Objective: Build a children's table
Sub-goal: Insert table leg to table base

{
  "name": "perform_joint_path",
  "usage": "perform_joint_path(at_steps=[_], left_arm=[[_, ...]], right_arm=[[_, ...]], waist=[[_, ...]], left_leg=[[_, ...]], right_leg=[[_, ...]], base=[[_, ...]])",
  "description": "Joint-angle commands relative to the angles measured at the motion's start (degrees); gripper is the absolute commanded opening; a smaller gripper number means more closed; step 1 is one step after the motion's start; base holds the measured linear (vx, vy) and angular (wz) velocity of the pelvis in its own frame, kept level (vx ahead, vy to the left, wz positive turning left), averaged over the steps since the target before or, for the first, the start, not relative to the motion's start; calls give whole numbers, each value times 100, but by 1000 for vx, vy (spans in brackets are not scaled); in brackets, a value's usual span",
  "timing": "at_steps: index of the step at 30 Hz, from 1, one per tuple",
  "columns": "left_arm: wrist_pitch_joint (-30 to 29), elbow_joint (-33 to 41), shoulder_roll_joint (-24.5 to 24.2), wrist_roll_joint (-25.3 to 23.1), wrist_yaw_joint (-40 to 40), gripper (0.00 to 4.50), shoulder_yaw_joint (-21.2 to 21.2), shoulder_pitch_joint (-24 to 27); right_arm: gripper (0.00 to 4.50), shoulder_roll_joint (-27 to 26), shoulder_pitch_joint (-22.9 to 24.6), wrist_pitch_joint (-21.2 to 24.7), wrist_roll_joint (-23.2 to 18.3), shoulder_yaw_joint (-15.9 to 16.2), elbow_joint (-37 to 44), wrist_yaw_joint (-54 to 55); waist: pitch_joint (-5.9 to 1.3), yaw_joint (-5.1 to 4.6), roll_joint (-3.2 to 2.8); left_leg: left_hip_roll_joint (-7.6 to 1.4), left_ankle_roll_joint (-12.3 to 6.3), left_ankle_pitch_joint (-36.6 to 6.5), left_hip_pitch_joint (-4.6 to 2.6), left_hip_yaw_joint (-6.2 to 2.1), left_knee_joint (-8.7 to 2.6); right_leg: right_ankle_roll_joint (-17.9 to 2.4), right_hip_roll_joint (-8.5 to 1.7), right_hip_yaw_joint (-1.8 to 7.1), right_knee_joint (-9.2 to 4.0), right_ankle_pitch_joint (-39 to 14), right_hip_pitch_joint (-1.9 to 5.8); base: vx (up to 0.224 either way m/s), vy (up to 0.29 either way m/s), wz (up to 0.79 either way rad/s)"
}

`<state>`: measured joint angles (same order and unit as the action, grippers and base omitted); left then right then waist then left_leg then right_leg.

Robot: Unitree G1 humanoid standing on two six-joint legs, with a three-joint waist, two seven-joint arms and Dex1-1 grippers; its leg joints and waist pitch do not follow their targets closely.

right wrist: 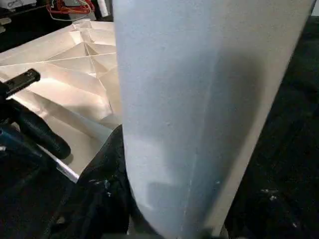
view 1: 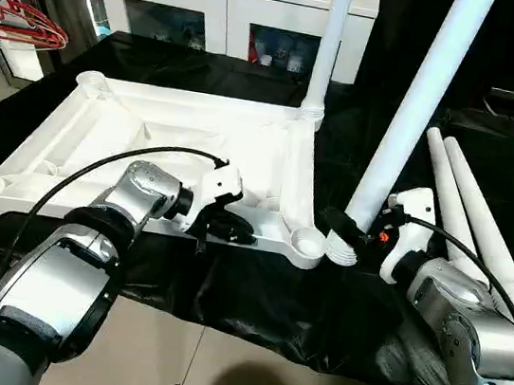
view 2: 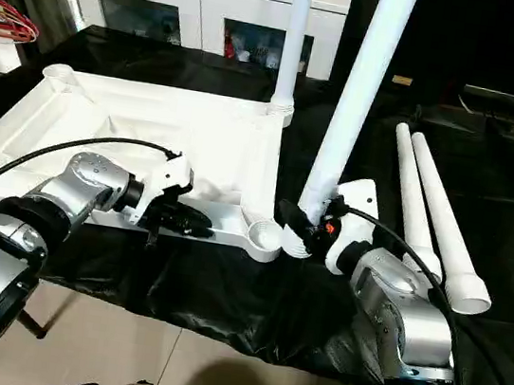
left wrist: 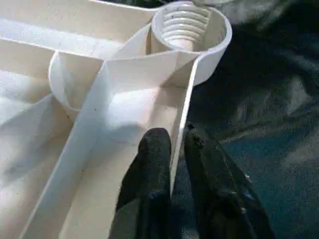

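Leg (view 1: 411, 118) two in hand: right hand (view 1: 351, 236) clamped it beside tabletop (view 1: 149, 139) near socket (view 1: 307, 245); left hand (left wrist: 172, 164) pinched tabletop's rim. Next: seat, twist.

The upright leg (view 1: 328, 44) and the held leg (view 1: 411, 118) flank an open gap above the tabletop (view 1: 164, 141).

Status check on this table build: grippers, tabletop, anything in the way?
Left gripper pinching tabletop near rim. Right gripper holding a leg upright beside empty corner socket. One leg fitted, two legs waiting.
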<state>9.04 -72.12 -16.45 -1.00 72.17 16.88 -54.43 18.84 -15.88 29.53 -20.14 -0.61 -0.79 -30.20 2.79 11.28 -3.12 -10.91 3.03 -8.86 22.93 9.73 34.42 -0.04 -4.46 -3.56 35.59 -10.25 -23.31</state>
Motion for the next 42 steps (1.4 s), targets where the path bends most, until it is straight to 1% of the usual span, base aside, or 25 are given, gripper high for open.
perform_joint_path(at_steps=[1,2,6,9,11,12,14,15,18,21,25,27,29,31,33,34,36,37,38,41,42], left_arm=[[63,-68,11,-188,100,39,42,-44],[63,-68,11,-188,100,27,42,-44],[160,-75,-5,-340,108,4,137,4],[197,-85,-5,-410,76,0,158,22],[274,-97,2,-481,-137,0,153,23],[266,-101,6,-476,-132,28,139,19],[191,-121,21,-437,-51,57,63,-1],[189,-128,23,-449,-37,57,43,-4],[244,-129,26,-468,-103,64,4,-6],[211,-154,29,-488,-83,66,-49,-14],[176,-154,38,-417,-66,66,-141,-21],[145,-157,44,-394,-43,30,-184,-34],[109,-167,45,-393,6,27,-208,-42],[92,-171,39,-400,42,6,-209,-42],[39,-175,30,-417,128,1,-247,-38],[36,-174,30,-418,133,0,-250,-37],[25,-124,45,-426,214,0,-267,50],[41,-112,49,-455,191,0,-246,82],[85,-84,56,-520,132,0,-194,151],[122,48,117,-622,-84,0,-93,377],[122,48,117,-622,-84,0,-93,377]], right_arm=[[190,17,-69,-9,39,56,-37,-14],[190,17,-69,-9,39,56,-37,-14],[190,13,-80,-18,51,50,-51,-14],[190,14,-89,-22,64,46,-65,-29],[190,14,-102,-29,79,44,-83,-39],[190,14,-104,-29,82,45,-84,-40],[190,12,-109,-33,92,51,-89,-42],[190,10,-110,-35,95,53,-92,-42],[190,9,-104,-34,97,56,-85,-41],[190,9,-102,-31,102,45,-79,-50],[190,4,-116,-44,111,29,-99,-57],[190,-2,-123,-50,112,27,-109,-55],[190,-8,-128,-55,112,30,-114,-55],[190,-10,-133,-53,108,36,-115,-64],[190,1,-167,-33,93,58,-125,-114],[190,4,-172,-29,91,61,-126,-121],[190,89,-254,7,105,157,-168,-287],[190,98,-270,6,112,171,-182,-305],[190,106,-304,7,122,190,-209,-327],[190,98,-432,32,122,213,-307,-368],[190,98,-432,32,122,213,-307,-368]], waist=[[-426,-1,-7],[-423,-4,-3],[-422,-6,-5],[-420,-17,4],[-419,-19,7],[-417,-18,4],[-407,-16,6],[-404,-21,5],[-413,-15,0],[-417,-7,-7],[-416,-7,-17],[-409,-4,-19],[-406,-6,-23],[-406,-10,-22],[-406,-17,-17],[-412,-12,-26],[-415,-18,-13],[-412,-25,-24],[-411,-16,-9],[-410,-10,-14],[-416,-8,-16]], left_leg=[[-220,150,-1701,-162,-106,-436],[-222,150,-1724,-165,-105,-438],[-229,168,-1771,-167,-113,-451],[-228,160,-1747,-162,-109,-455],[-226,150,-1755,-163,-106,-451],[-225,150,-1769,-167,-104,-452],[-225,154,-1827,-177,-103,-458],[-225,160,-1861,-179,-105,-463],[-233,168,-1840,-182,-111,-464],[-231,158,-1779,-176,-109,-463],[-232,163,-1805,-179,-108,-465],[-229,162,-1843,-181,-105,-465],[-236,164,-1856,-184,-109,-474],[-236,179,-1896,-179,-113,-481],[-232,168,-1849,-170,-112,-480],[-231,165,-1831,-171,-112,-477],[-229,139,-1767,-165,-106,-472],[-232,123,-1738,-166,-102,-467],[-235,107,-1741,-168,-98,-465],[-242,85,-1707,-169,-99,-469],[-246,84,-1713,-168,-103,-467]], right_leg=[[-1181,-460,244,-422,-1097,272],[-1177,-457,245,-432,-1110,268],[-1151,-466,246,-437,-1176,273],[-1174,-465,245,-433,-1124,273],[-1187,-468,244,-434,-1117,274],[-1186,-469,243,-438,-1148,271],[-1155,-475,246,-459,-1329,267],[-1135,-471,248,-466,-1395,263],[-1110,-474,252,-465,-1375,262],[-1158,-466,249,-449,-1180,265],[-1185,-467,248,-447,-1137,265],[-1189,-472,249,-459,-1203,264],[-1179,-471,250,-463,-1233,258],[-1172,-474,250,-462,-1263,265],[-1177,-473,249,-458,-1198,272],[-1183,-474,248,-454,-1170,273],[-1209,-469,242,-447,-1075,282],[-1241,-470,241,-444,-1045,277],[-1249,-472,243,-450,-1044,277],[-1254,-477,242,-448,-1052,276],[-1259,-476,241,-438,-1055,278]], base=[[0,0,0],[0,0,0],[0,0,0],[0,0,0],[0,0,0],[0,0,0],[0,0,0],[0,0,0],[0,0,0],[0,0,0],[0,0,0],[0,0,0],[0,0,0],[0,0,0],[0,0,0],[0,0,0],[0,0,0],[0,0,0],[0,0,0],[0,0,0],[0,0,0]])
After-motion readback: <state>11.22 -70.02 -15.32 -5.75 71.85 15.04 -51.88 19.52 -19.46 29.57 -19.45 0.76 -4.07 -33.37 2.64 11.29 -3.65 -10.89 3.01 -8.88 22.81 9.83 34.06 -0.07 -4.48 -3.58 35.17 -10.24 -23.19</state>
